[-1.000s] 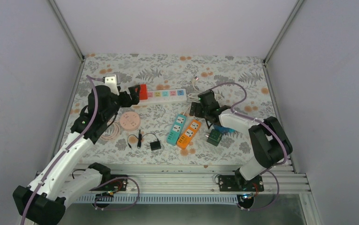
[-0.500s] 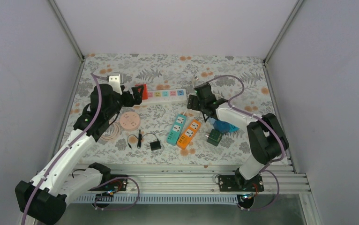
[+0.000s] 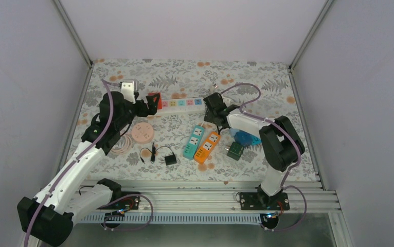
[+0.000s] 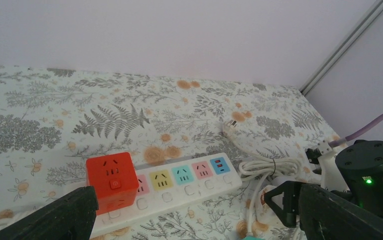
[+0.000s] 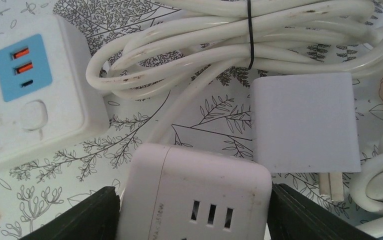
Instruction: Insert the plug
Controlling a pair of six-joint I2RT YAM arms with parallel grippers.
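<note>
The left arm (image 3: 76, 162) and right arm (image 3: 244, 122) have glossy white links between chunky black joint housings. A lilac cable (image 4: 372, 126) runs along each. The left end effector (image 4: 187, 202) has matte black fingers (image 4: 59, 220); a green light (image 4: 368, 180) glows on the right wrist.

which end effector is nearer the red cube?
Left. The left end effector sits beside the red cube; right end effector straddles a white cube past the power strip's far end.

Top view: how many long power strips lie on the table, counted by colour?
white strip: 1
teal strip: 1
orange strip: 1
Total: 3
</note>
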